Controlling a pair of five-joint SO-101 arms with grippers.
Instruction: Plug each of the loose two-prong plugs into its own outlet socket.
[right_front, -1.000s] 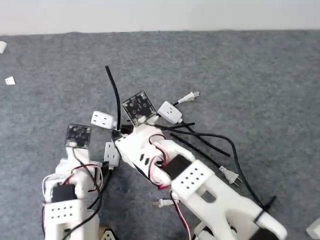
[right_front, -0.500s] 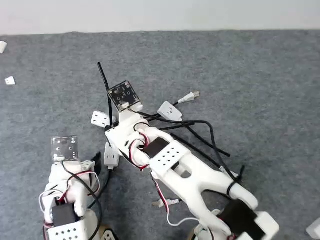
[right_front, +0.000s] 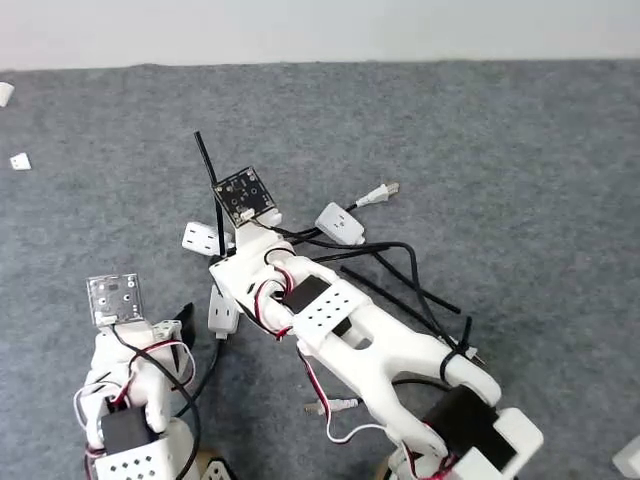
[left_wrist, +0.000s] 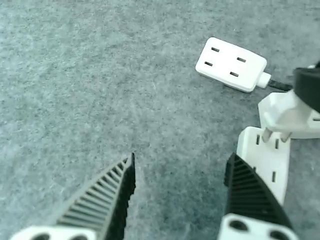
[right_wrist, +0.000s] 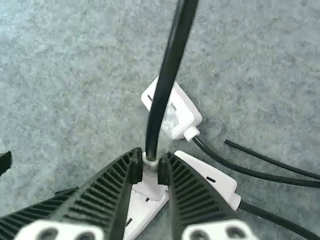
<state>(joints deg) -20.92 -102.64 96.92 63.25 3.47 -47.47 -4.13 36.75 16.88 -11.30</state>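
The white two-prong plug on a black cable (left_wrist: 286, 111) sits at the end of a long white plastic outlet strip (left_wrist: 264, 159). Its prongs are angled down at the strip's slots and still showing, so from here it's not seated. My right gripper (right_wrist: 151, 159) is clamped tight on that plug, with the black cable running up between the ribbed black fingers.

My left gripper (left_wrist: 181, 159) is just beside the strip, low over the carpet, with its jaws wide apart and nothing in them.

A second white outlet block with four slots (left_wrist: 229, 64) lies flat nearby. A third white block (right_front: 340, 224) sits on the other side of the right arm.

Three loose white plugs are lying around. One (right_front: 378, 193) is just past that third block, one is partly hidden under the right arm, and the other (right_front: 328, 405) is down by the arm bases. It's all on grey carpet (right_front: 500, 150).
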